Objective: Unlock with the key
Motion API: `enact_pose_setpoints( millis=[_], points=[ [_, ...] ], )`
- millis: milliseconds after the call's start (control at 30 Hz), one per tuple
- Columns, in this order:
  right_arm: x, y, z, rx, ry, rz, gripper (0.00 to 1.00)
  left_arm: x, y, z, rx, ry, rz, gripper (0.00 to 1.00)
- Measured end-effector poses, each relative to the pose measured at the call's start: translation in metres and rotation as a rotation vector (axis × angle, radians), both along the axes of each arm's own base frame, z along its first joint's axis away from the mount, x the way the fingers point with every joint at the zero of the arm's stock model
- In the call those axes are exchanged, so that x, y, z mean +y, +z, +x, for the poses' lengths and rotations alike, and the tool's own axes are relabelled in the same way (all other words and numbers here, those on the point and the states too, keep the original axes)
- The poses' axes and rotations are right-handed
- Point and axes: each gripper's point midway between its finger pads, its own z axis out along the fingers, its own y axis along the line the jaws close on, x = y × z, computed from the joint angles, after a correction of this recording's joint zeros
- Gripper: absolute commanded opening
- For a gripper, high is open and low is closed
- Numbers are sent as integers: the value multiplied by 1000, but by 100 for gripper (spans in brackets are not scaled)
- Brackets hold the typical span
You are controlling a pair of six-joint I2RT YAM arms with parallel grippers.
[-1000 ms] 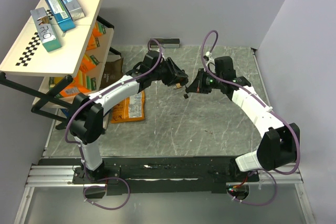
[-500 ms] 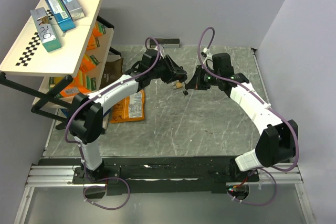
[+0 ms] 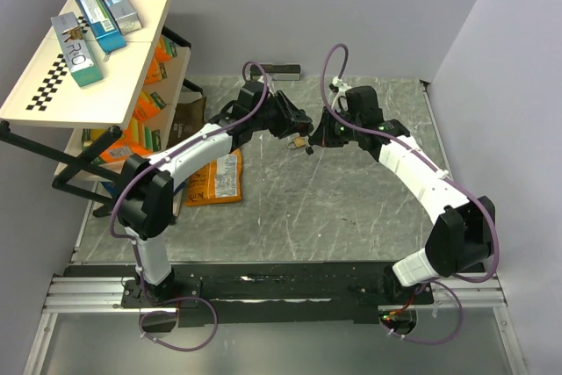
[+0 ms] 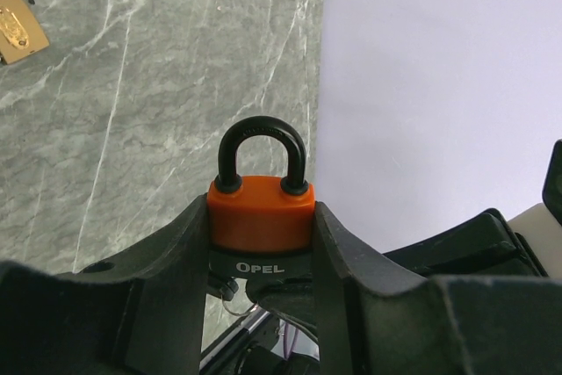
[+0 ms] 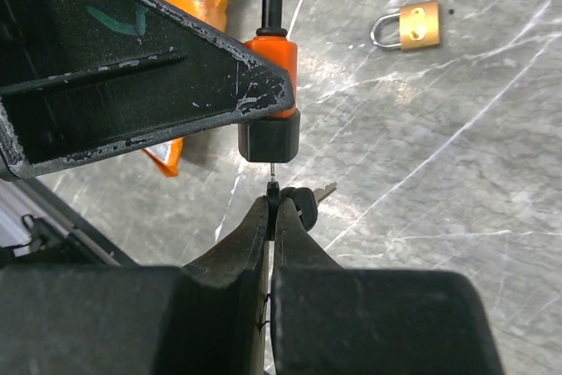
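Clad in white shells (image 3: 198,148) between black joints (image 3: 145,204). Trailed by looping purple cables (image 3: 327,66). Tipped with scuffed black fingers (image 4: 171,256).

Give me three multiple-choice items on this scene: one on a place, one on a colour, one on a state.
1. Where does the brass padlock lie?
A) on the shelf
B) on the table
C) in a box

2. What colour is the shackle of the orange padlock?
A) black
B) silver
C) gold

3. How does that shackle stand while the left gripper holds the lock?
A) swung open
B) closed
C) missing

Answers:
1. B, it lies flat on the marbled table top in the right wrist view.
2. A, the loop above the orange body is black.
3. B, both legs of the shackle sit in the body.
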Motion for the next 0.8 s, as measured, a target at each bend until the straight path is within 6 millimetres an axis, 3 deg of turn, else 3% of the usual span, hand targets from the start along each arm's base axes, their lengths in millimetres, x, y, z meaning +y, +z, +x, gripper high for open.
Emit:
enact_pose_setpoints(
  millis=[800],
  points=[
    [0, 8, 11, -46, -37, 5, 0, -3, 6, 1, -17, -11, -18, 1]
  ],
)
